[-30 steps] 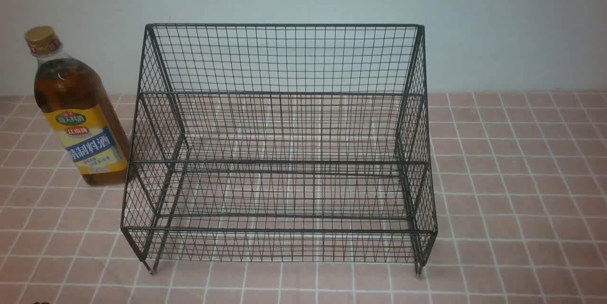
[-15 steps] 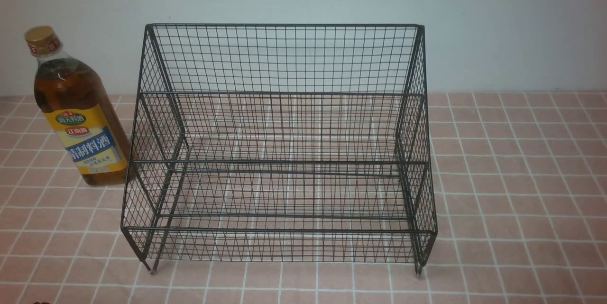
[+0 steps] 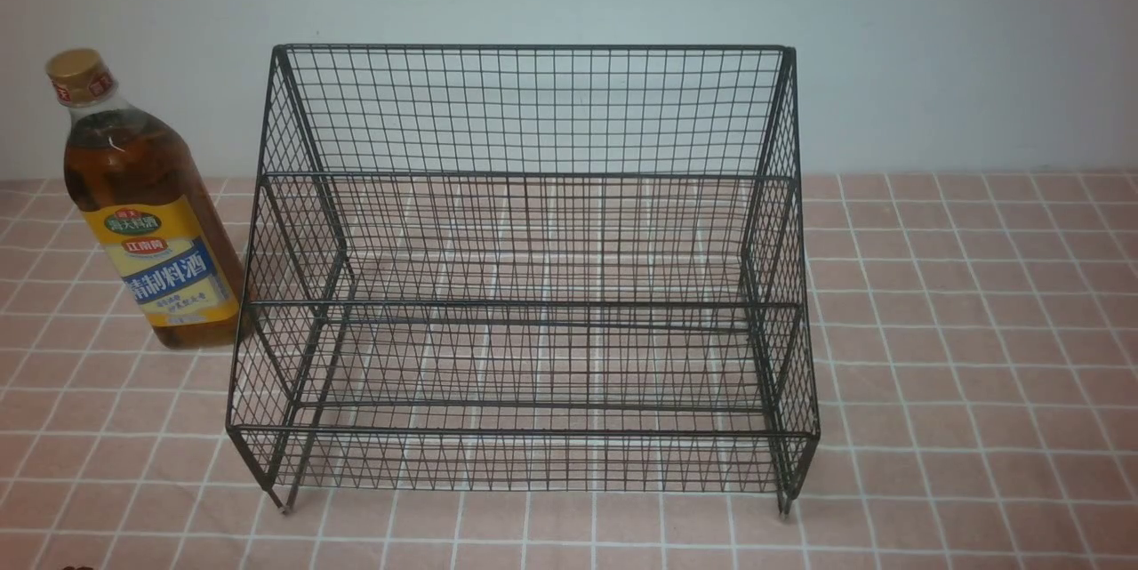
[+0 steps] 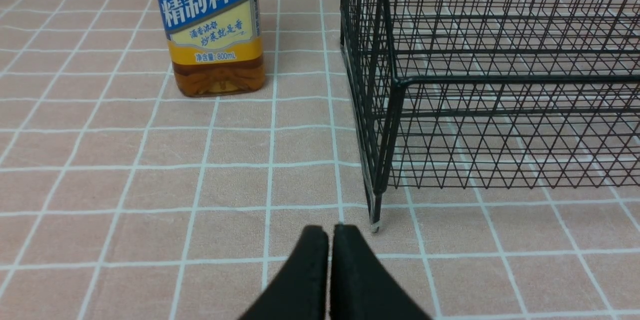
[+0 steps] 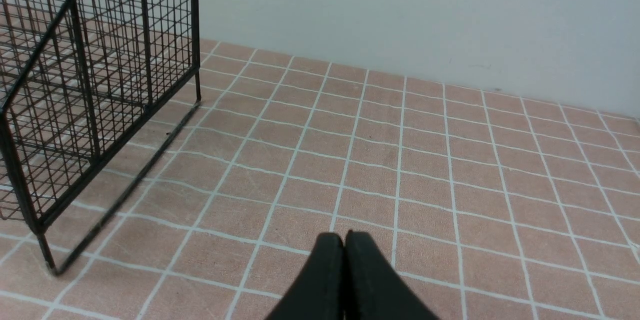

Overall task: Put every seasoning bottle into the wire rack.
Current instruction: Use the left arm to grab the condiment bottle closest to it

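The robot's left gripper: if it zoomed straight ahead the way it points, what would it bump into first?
Probably the pink tiled tabletop first, if the shut black left gripper tips downward. The black wire-mesh rack's near corner looks very close to that line, but depth is unclear.

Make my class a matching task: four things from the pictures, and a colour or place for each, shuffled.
1. bottle cap
2. rack
3. bottle
4. left tool

A. black wire mesh
B. shut, nothing between its fingertips
C. gold
D. upright on the tiled surface, left of the rack

Pairs: 1-C, 2-A, 3-D, 4-B
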